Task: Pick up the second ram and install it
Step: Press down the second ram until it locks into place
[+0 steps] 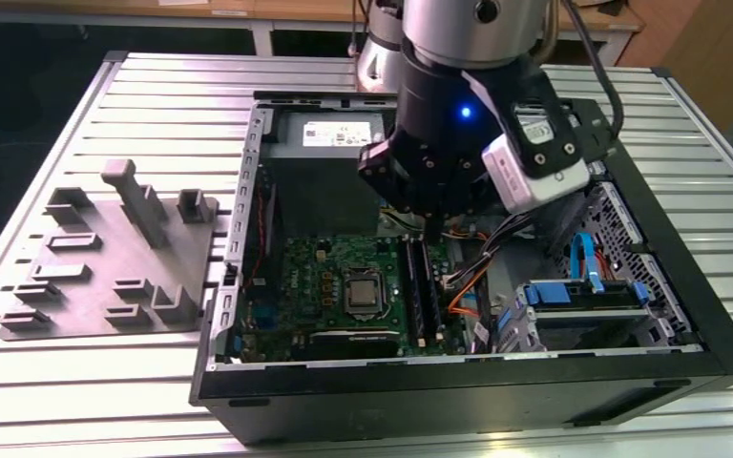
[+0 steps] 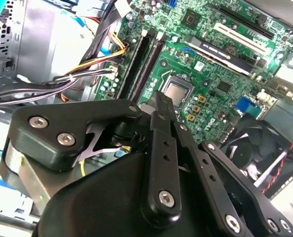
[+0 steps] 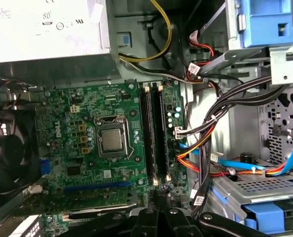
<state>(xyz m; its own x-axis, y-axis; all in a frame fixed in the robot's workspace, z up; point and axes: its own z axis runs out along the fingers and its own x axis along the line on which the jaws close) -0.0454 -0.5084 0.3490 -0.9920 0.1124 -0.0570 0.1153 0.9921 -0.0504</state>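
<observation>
My gripper (image 1: 433,227) hangs inside the open computer case (image 1: 233,286), its fingers pressed together with nothing visible between them. Its tip hovers just above one end of the two long black slot rails (image 1: 420,286) on the green motherboard (image 1: 303,277). In the first wrist view the shut gripper (image 3: 159,192) sits right over the end of the slot rails (image 3: 152,133), beside the processor (image 3: 110,139). The second wrist view has the gripper (image 2: 161,101) above the same slot rails (image 2: 144,64). The second ram is hidden; I cannot tell whether a stick sits in either rail.
A grey fixture plate (image 1: 112,258) with upright posts lies on the slatted table at the exterior view's left. Inside the case are the power supply (image 1: 335,134), a fan (image 3: 8,148), bundled cables (image 3: 205,143) and a blue drive cage (image 1: 583,296) close beside the slots.
</observation>
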